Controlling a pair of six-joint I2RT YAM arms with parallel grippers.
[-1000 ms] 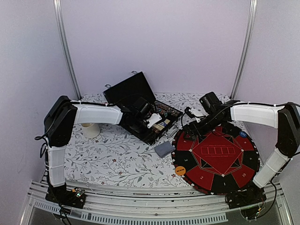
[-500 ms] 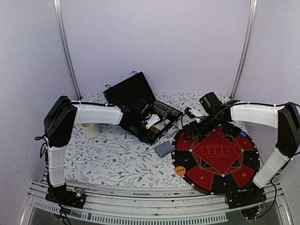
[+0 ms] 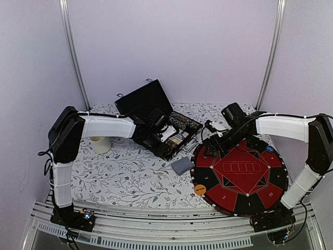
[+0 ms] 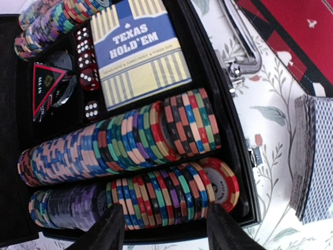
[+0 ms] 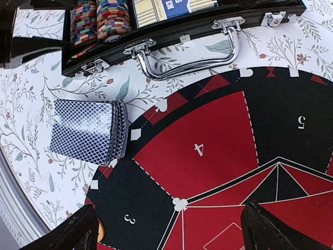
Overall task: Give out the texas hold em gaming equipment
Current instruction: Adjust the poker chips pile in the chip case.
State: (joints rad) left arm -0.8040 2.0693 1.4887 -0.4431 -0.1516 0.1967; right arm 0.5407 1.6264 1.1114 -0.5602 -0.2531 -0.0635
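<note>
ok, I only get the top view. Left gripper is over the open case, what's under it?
Observer: Two rows of poker chips standing on edge. The left gripper has its fingers apart, one on either side of the nearer row; I can't tell whether they grip it.
Operator: Anything else in there?
Observer: A blue and yellow card box printed Texas Hold'em, with red dice beside it.
Operator: And the grey block by the mat?
Observer: A deck of cards, crosshatched backs up, on the flowered cloth beside the mat.
</note>
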